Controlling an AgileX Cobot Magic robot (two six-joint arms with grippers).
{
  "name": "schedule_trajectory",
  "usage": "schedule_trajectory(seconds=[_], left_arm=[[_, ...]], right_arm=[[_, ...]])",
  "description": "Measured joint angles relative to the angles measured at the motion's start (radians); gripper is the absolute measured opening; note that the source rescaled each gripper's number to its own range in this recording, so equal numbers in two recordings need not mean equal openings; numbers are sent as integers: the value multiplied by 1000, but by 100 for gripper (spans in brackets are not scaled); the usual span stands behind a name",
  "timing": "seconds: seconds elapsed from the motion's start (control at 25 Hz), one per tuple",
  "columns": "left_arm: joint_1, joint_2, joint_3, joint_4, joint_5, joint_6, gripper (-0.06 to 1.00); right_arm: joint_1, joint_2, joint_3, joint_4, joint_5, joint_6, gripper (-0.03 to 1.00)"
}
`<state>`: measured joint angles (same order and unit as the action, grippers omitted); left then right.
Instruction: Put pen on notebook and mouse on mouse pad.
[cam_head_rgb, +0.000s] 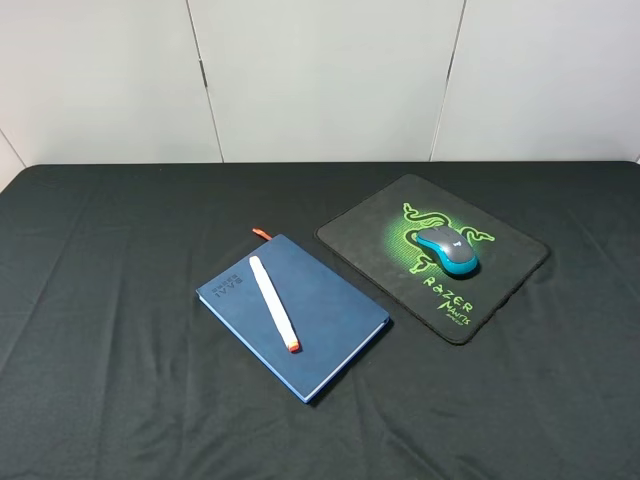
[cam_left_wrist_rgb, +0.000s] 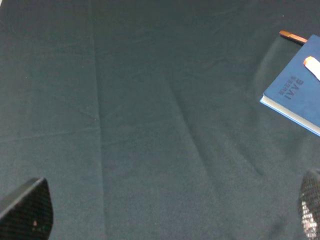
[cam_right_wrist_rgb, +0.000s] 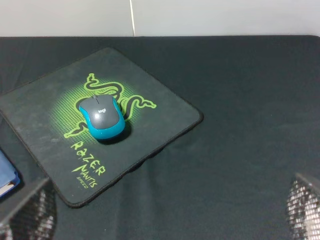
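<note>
While both arms stay out of the high view, we see the pen lying diagonally on the notebook at centre frame, and the mouse sitting on the mouse pad's green logo, right of centre. Our left gripper and right gripper both hang spread wide, holding nothing, over the black cloth.

Of our own body we see only fingertips. The left end effector shows two black fingers with a fine woven, mesh-like texture — one blunt and wedge-shaped. The right end effector shows two fingers of the same dotted grey-black pattern — no cables, screws or markings visible.
</note>
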<state>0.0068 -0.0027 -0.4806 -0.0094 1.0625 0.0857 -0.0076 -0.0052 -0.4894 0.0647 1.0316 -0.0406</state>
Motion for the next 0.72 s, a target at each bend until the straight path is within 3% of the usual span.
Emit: schedule_trajectory(seconds=[0.72], left_arm=[[0,0,0,0,0,0,98]], right_arm=[[0,0,0,0,0,0,100]])
